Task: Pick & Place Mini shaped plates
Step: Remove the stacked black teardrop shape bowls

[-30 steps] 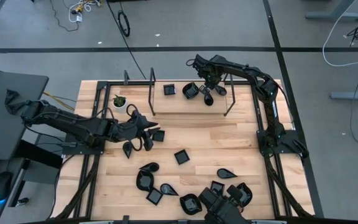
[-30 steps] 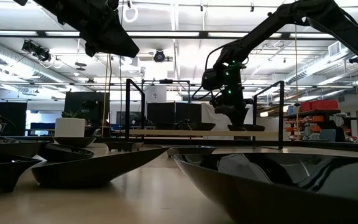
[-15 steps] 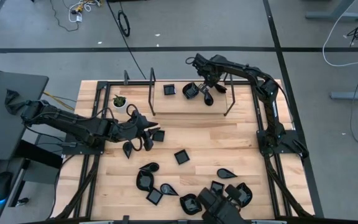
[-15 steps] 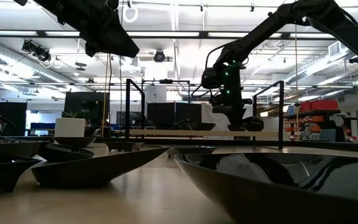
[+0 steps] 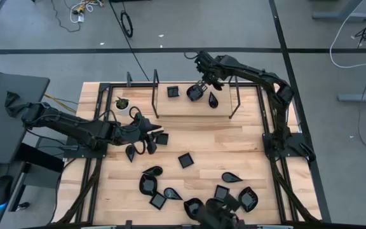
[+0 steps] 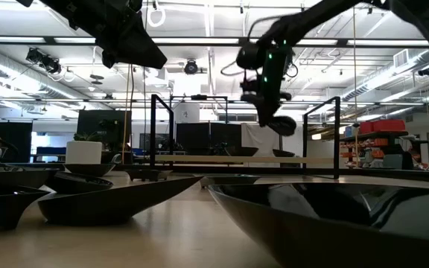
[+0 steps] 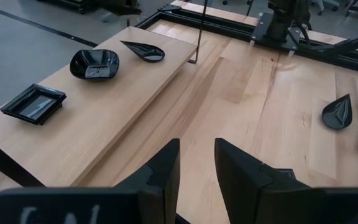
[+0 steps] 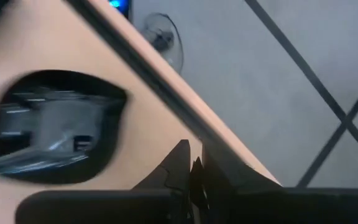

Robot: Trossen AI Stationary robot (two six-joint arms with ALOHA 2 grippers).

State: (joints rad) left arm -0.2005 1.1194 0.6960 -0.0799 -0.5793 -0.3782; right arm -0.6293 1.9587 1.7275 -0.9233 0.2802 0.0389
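Black glossy mini shaped plates (image 5: 185,159) lie scattered across the lower part of the wooden table (image 5: 234,149); three more rest on the raised shelf (image 5: 182,102) at upper centre; right gripper (image 5: 203,81) hangs above them, jaws nearly together and empty; left gripper (image 5: 152,135) waits centre-left, jaws apart.

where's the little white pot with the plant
In the high view, the white pot stands at the table's far left, just left of the raised shelf.

Bright overhead light, right wrist view perhaps motion-blurred
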